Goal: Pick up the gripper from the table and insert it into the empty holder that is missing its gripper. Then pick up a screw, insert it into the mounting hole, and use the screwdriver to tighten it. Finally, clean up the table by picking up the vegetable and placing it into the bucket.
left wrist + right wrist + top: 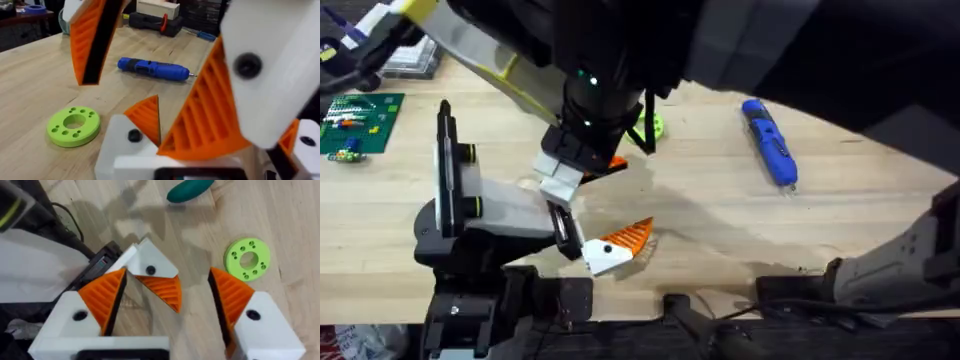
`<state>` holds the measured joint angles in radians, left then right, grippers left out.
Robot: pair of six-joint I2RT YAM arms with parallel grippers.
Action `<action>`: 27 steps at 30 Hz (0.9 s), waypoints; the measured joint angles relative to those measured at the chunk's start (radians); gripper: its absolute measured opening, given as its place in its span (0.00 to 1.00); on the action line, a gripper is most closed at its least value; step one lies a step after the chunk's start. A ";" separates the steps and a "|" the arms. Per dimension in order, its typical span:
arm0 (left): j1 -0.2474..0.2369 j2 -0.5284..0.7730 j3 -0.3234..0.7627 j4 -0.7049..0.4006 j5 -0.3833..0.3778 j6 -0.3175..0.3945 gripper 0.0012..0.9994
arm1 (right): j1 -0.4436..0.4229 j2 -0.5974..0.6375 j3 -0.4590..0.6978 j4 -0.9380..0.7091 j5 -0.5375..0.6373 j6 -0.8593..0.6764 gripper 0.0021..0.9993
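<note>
From overhead, found a finger (pixel 618 246) well above the table (pixel 740 220), mounted on the holder (pixel 563 228) of the left gripper. Noted its white base nearest the holder and its orange point aimed away toward the far right, the long axis slanting off the rail rather than in line with it. Saw the screwdriver (pixel 770 140) well apart at the far right, and a dark arm hanging over the middle; could not tell from here whose. Through the left wrist camera, caught the left gripper (pixel 125 107) spread wide and holding nothing, one of its own fingers low in view and the right gripper's two big fingers reaching in from above, the screwdriver (pixel 152 69) lying crosswise beyond, a green ring (pixel 74 126) off to one side. Through the right wrist camera, looked down on the right gripper (pixel 167 275), also spread and empty, the left gripper's mounted finger (pixel 152 275) below it, in view between its pads, nearer the pad on the side of what looked like the holder (pixel 102 262), orange point turned back toward the camera, the vegetable (pixel 190 190) farther out. Judged both arms close, the right better squared for the pick.
</note>
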<state>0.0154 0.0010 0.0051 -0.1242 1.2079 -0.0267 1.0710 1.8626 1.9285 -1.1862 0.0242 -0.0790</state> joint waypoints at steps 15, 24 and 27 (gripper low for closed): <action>0.000 0.000 0.000 0.000 0.000 -0.004 0.91 | 0.000 0.000 0.000 0.000 -0.002 0.000 1.00; 0.000 0.000 0.000 0.001 0.000 -0.008 0.13 | 0.000 0.000 0.000 0.000 -0.002 0.000 1.00; 0.000 0.000 0.000 0.001 0.000 -0.003 0.02 | 0.001 0.000 0.000 0.001 -0.003 0.000 1.00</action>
<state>0.0154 0.0010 0.0051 -0.1234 1.2083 -0.0293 1.0715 1.8623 1.9285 -1.1857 0.0214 -0.0789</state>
